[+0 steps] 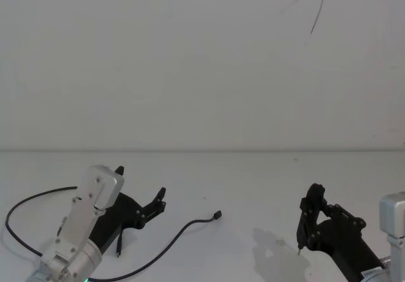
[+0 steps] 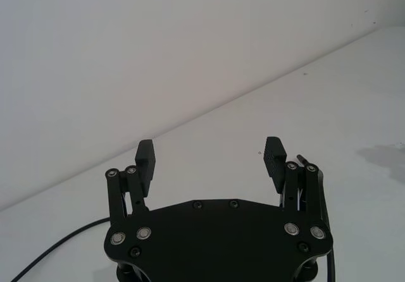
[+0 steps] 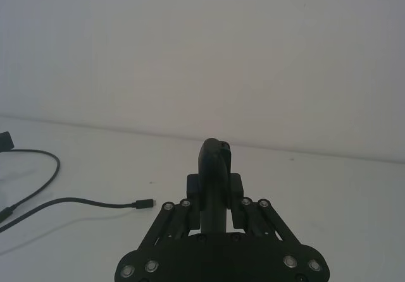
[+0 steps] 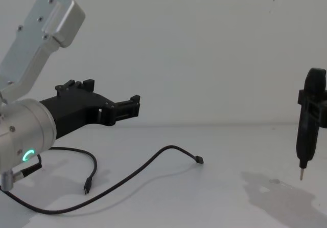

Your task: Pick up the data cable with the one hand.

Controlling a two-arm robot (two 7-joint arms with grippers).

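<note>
Left hand (image 1: 140,182) hovers over the left side of the white bench (image 1: 253,181), fingers spread wide, nothing between them. The data cable (image 1: 190,224) lies slack on the bench, apart from that hand. It curves in a loop under and around the left hand. One plug rests near bench centre and the other just below the left hand. Right hand (image 1: 316,209) is on the right, closed on a black pen-shaped tool (image 4: 305,136), pale tip down, just above the bench.
</note>
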